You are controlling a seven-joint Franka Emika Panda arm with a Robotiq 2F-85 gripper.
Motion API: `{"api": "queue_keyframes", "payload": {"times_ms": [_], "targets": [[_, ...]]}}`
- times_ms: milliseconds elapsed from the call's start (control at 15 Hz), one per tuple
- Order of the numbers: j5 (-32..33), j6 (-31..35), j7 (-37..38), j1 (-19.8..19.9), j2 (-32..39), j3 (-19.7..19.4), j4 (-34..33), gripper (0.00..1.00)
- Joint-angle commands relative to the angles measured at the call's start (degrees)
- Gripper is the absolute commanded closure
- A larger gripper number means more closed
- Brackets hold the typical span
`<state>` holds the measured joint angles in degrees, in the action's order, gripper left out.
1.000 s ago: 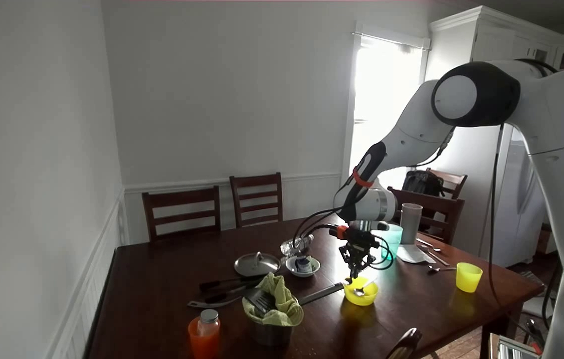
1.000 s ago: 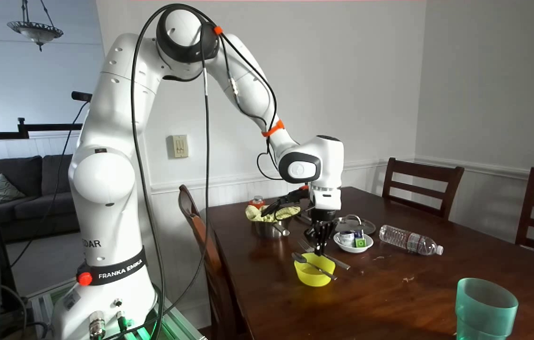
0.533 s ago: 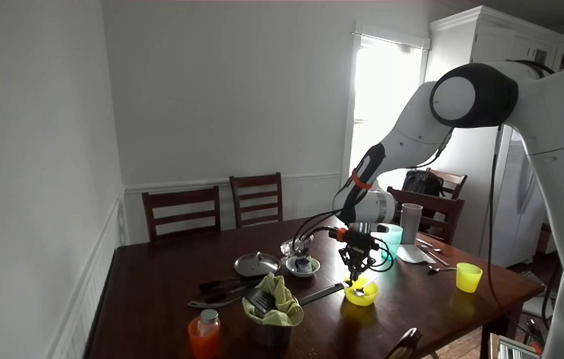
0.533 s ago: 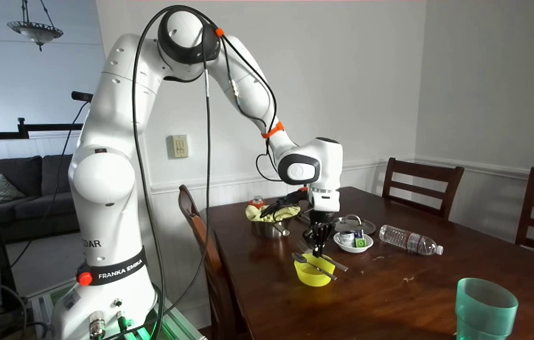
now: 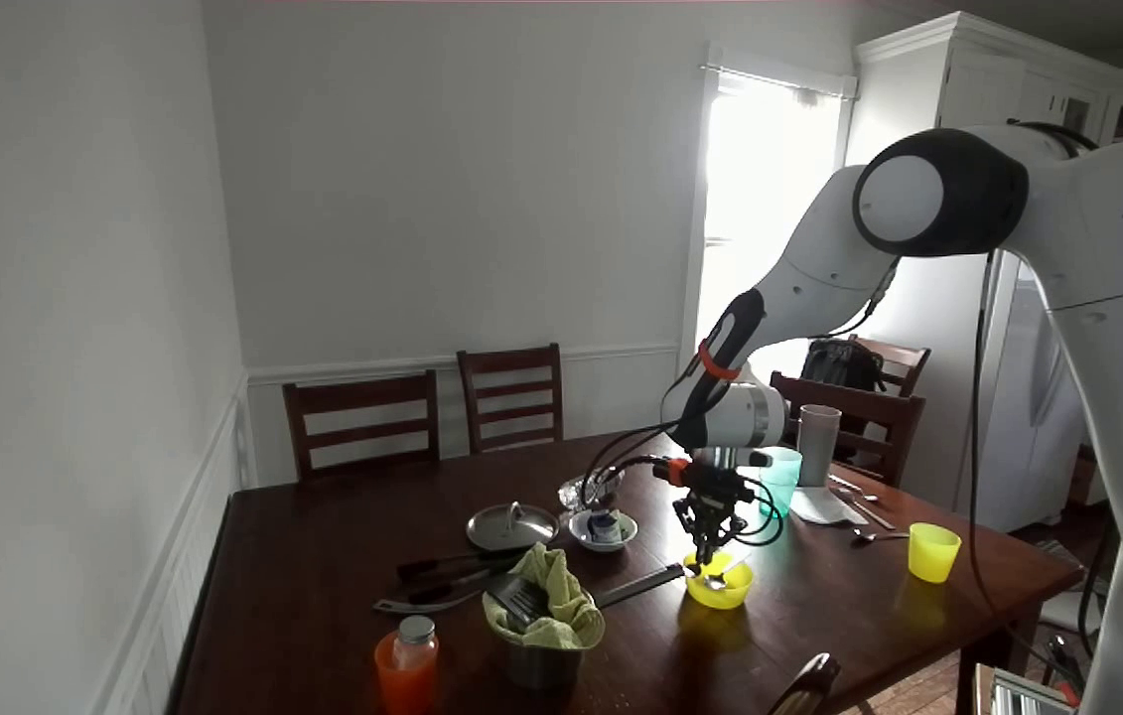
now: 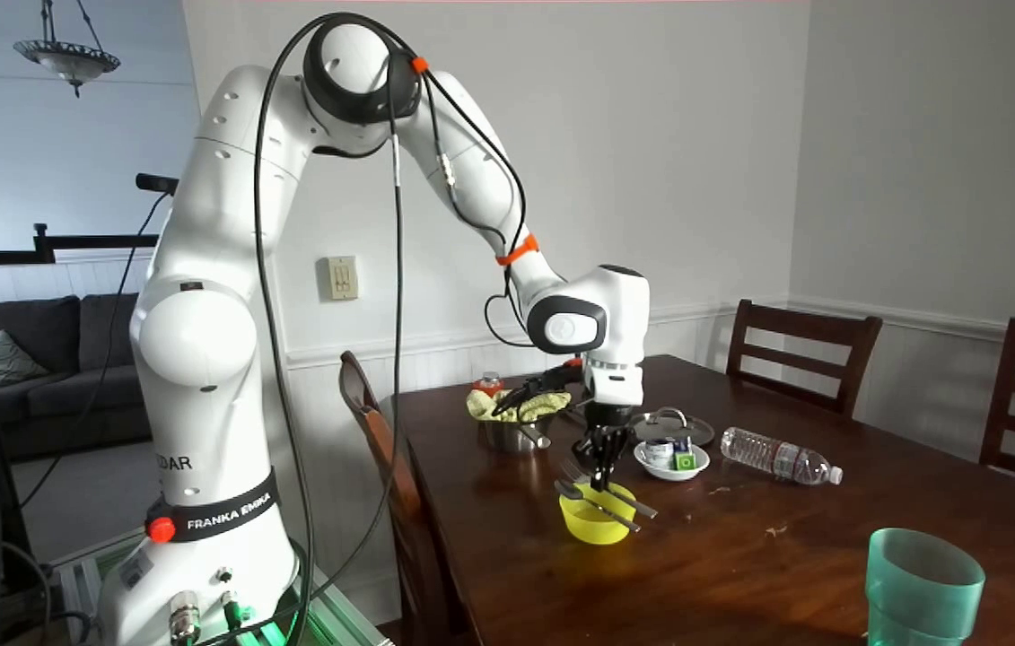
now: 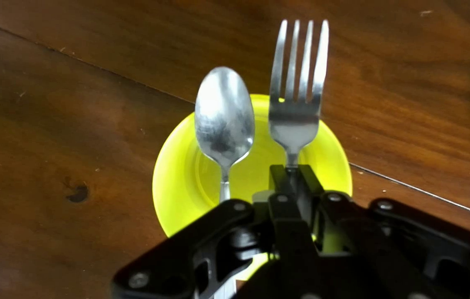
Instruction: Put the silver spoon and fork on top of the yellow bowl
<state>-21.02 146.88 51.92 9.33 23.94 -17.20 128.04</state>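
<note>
One arm point(image 6: 224, 197) lettered FRANKA EMIKA, end effector point(image 7: 294, 176) pinching fork point(image 7: 295, 124) over yellow bowl point(image 7: 172, 187), spoon point(image 7: 224, 116) across it

Has plain grey walls point(image 5: 442, 179) at eleven o'clock in an exterior view, and glares bright at the white-framed window point(image 5: 755, 218) at two. Sets two dark slatted chairs point(image 5: 513, 389) at eight, past the brown table point(image 5: 621, 645) at six, and a white refrigerator point(image 5: 1028, 407) at three. Opens, in an exterior view, on a dark grey sofa point(image 6: 58, 395) at nine, with a pendant lamp point(image 6: 72, 65) at ten.
</note>
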Motion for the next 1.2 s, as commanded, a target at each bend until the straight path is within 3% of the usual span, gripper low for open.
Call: {"api": "queue_keyframes", "payload": {"times_ms": [0,800,933,1133], "targets": [[-0.03,0.99,0.9,0.6,0.1,0.65,0.36,0.98],[-0.26,1.55,0.86,0.69,0.84,0.71,0.13,0.98],[-0.05,1.66,0.88,0.58,0.8,0.65,0.22,0.63],[0.04,1.54,0.82,0.53,0.68,0.65,0.3,0.44]]}}
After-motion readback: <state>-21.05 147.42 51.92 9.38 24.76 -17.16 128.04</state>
